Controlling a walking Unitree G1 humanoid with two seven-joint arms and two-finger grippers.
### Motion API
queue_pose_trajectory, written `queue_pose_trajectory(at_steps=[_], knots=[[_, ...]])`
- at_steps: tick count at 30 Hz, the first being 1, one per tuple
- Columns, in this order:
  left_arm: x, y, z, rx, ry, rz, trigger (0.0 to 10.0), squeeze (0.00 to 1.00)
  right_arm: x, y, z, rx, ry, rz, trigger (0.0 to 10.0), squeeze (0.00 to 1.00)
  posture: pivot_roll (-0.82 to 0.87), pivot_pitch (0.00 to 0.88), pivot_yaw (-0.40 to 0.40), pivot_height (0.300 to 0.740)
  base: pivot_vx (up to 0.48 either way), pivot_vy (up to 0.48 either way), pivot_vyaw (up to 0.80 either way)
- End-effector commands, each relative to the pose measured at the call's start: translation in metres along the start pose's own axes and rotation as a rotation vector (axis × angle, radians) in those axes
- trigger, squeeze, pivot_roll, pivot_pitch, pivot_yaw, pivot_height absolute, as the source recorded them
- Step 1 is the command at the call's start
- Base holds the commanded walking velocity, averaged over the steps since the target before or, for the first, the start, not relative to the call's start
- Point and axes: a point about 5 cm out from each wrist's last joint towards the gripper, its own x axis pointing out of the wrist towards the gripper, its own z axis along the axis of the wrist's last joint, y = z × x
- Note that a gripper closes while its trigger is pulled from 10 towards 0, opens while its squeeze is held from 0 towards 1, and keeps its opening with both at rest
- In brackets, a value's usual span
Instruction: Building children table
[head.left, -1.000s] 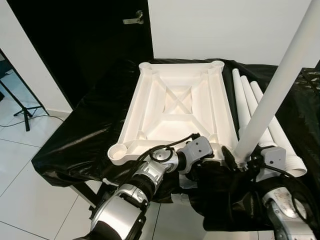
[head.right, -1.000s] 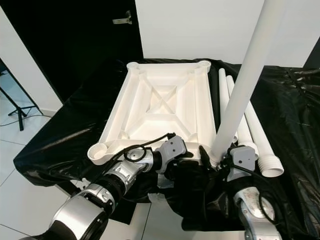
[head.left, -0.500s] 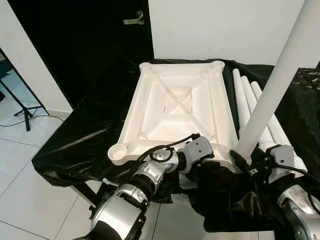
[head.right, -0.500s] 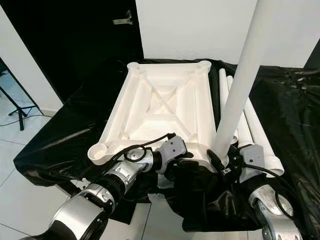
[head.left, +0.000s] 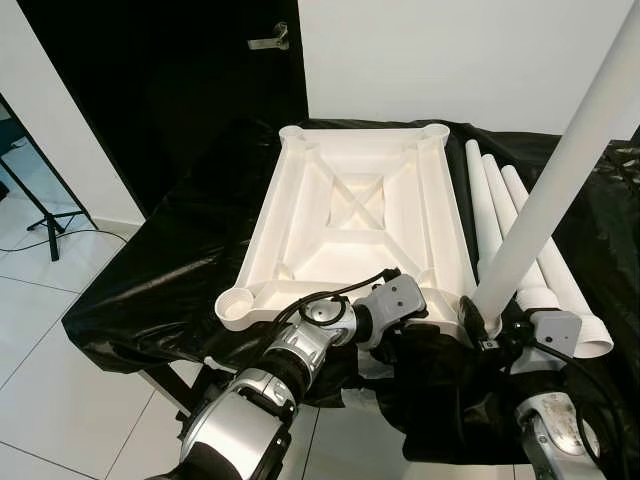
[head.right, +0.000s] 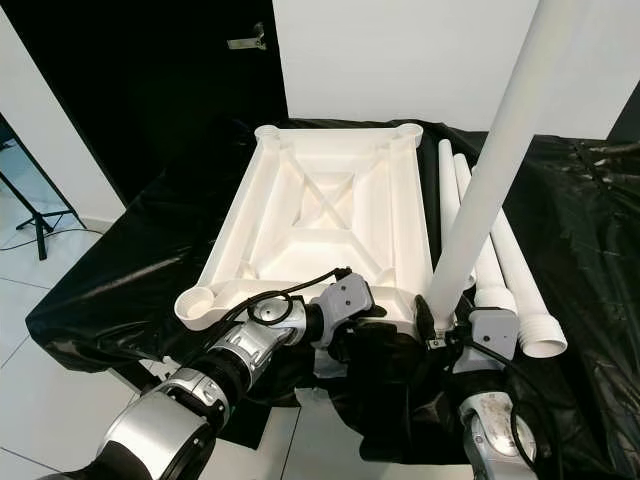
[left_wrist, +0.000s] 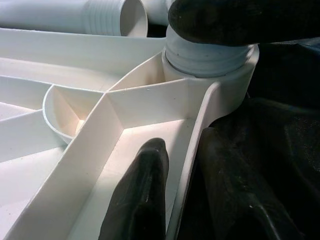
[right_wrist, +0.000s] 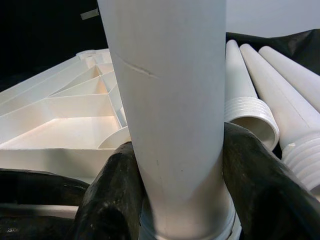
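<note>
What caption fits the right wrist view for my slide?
Right gripper fingers clamp the upright white leg at the tabletop corner, three spare legs lying beside.

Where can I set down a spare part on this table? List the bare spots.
Free: the black cover left of the upturned tabletop, and the far right cover beyond the three loose legs. Crowded: the near right corner, where the right gripper clamps the upright leg and the left gripper pinches the tabletop's rim.
</note>
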Motion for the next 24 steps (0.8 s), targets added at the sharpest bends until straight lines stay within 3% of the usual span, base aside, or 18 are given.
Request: queue_pose_trajectory(at_steps=[1, 3, 4, 8, 9, 10, 13, 15, 17, 22, 23, 24], knots=[[-0.004, -0.015, -0.043, -0.113, 0.162, 0.048, 10.0, 0.00, -0.003, -0.008, -0.005, -0.006, 0.026, -0.059, 10.0, 0.00, 0.08, 0.000, 0.041, 0.740, 0.000, 0.000, 0.00], [-0.004, -0.016, -0.043, -0.112, 0.162, 0.045, 10.0, 0.00, -0.002, -0.007, -0.004, -0.011, 0.027, -0.051, 10.0, 0.00, 0.07, 0.000, 0.044, 0.740, 0.000, 0.000, 0.00], [-0.003, -0.017, -0.043, -0.112, 0.161, 0.042, 10.0, 0.00, -0.001, -0.007, -0.002, -0.016, 0.019, -0.032, 10.0, 1.00, 0.07, 0.000, 0.044, 0.740, 0.000, 0.000, 0.00], [-0.002, -0.020, -0.044, -0.116, 0.160, 0.036, 10.0, 0.00, -0.001, -0.006, -0.001, -0.038, 0.015, 0.025, 10.0, 1.00, 0.07, 0.000, 0.047, 0.740, 0.000, 0.000, 0.00], [-0.001, -0.021, -0.045, -0.117, 0.160, 0.032, 10.0, 0.00, -0.001, -0.006, -0.003, -0.059, 0.034, 0.079, 10.0, 0.00, 0.07, 0.000, 0.049, 0.740, 0.000, 0.000, 0.00], [-0.001, -0.022, -0.045, -0.119, 0.159, 0.029, 10.0, 0.00, -0.004, -0.007, -0.005, -0.084, 0.051, 0.147, 10.0, 0.00, 0.06, 0.000, 0.050, 0.740, 0.000, 0.000, 0.00], [-0.001, -0.022, -0.045, -0.119, 0.159, 0.028, 10.0, 0.00, -0.005, -0.008, -0.006, -0.100, 0.063, 0.191, 10.0, 0.00, 0.06, 0.000, 0.050, 0.740, 0.000, 0.000, 0.00], [-0.002, -0.021, -0.045, -0.119, 0.161, 0.030, 10.0, 0.00, -0.007, -0.021, -0.007, -0.129, 0.084, 0.252, 10.0, 0.00, 0.06, 0.000, 0.052, 0.740, 0.000, 0.000, 0.00], [-0.002, -0.020, -0.045, -0.117, 0.163, 0.032, 10.0, 0.00, -0.005, -0.032, -0.004, -0.161, 0.088, 0.278, 10.0, 0.00, 0.06, 0.000, 0.052, 0.740, 0.000, 0.000, 0.00], [0.000, -0.021, -0.043, -0.116, 0.161, 0.030, 10.0, 0.00, 0.000, -0.038, 0.001, -0.196, 0.075, 0.308, 10.0, 0.00, 0.06, 0.000, 0.052, 0.740, 0.000, 0.000, 0.00], [0.000, -0.022, -0.043, -0.116, 0.159, 0.028, 10.0, 0.00, 0.000, -0.038, 0.002, -0.192, 0.066, 0.312, 0.0, 0.00, 0.06, 0.000, 0.052, 0.740, 0.000, 0.000, 0.00], [0.001, -0.022, -0.043, -0.117, 0.158, 0.026, 10.0, 0.00, 0.002, -0.037, 0.003, -0.186, 0.054, 0.317, 0.0, 0.00, 0.06, 0.000, 0.053, 0.740, 0.000, 0.000, 0.00]])
